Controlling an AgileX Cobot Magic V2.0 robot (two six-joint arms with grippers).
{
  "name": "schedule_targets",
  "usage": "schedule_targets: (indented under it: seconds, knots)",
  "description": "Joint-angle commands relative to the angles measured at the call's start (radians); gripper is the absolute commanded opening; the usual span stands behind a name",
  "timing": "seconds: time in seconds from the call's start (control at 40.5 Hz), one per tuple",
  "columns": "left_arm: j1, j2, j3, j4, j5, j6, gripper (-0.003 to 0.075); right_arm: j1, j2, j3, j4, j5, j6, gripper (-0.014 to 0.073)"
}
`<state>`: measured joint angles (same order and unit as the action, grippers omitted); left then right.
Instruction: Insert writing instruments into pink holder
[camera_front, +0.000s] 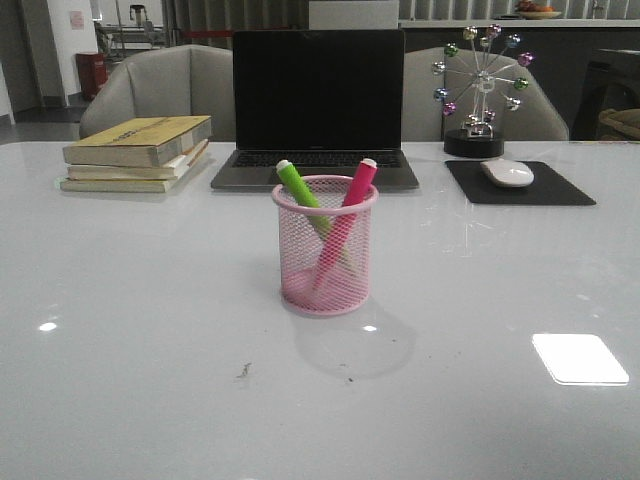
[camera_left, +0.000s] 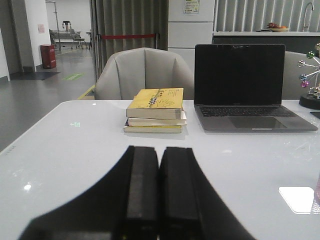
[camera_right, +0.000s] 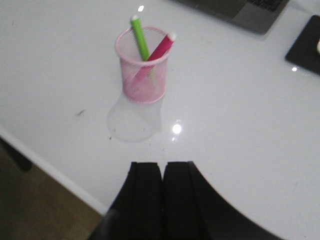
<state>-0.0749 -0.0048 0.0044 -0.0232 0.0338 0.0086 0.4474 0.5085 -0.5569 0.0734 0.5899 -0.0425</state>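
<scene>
You've got a glossy white table carrying everything, and the pink holder sits upright on it out ahead of the right gripper's fingers, well apart from them, casting a soft reflection on the surface. Far beyond the left fingers you can see a stack of books with a yellow one on top and an open laptop just beside it. Past the holder there's also a black mouse pad with a white mouse on it, and a small ferris-wheel ornament near that.
</scene>
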Motion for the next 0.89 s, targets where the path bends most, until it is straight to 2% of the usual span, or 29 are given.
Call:
schedule_targets:
  seconds: [0.0,0.148,0.247,0.494,0.593,0.864]
  knots:
    - [-0.007,-0.02,0.004,-0.008,-0.093,-0.009,0.0091,-0.118,-0.102,0.072,0.074,-0.203,-0.009,0.0088]
    - [-0.007,-0.02,0.004,-0.008,-0.093,-0.009,0.0091,-0.34,-0.331,0.305,0.112,-0.431,-0.009,0.0088]
    - [-0.007,-0.02,0.004,-0.008,-0.093,-0.009,0.0091,-0.417,-0.412,0.419,0.111,-0.509,-0.009,0.0088]
    - [-0.007,-0.02,0.004,-0.008,-0.093,-0.009,0.0091,-0.426,-0.498,0.577,0.111,-0.623,-0.009,0.0088]
    - [-0.007,-0.02,0.004,-0.008,-0.093,-0.009,0.0091,-0.426,-0.542,0.581,0.111,-0.599,-0.009,0.0088]
    - [-0.007,-0.02,0.004,-0.008,-0.093,-0.009,0.0091,-0.426,-0.537,0.581,0.111,-0.676,-0.009,0.0088]
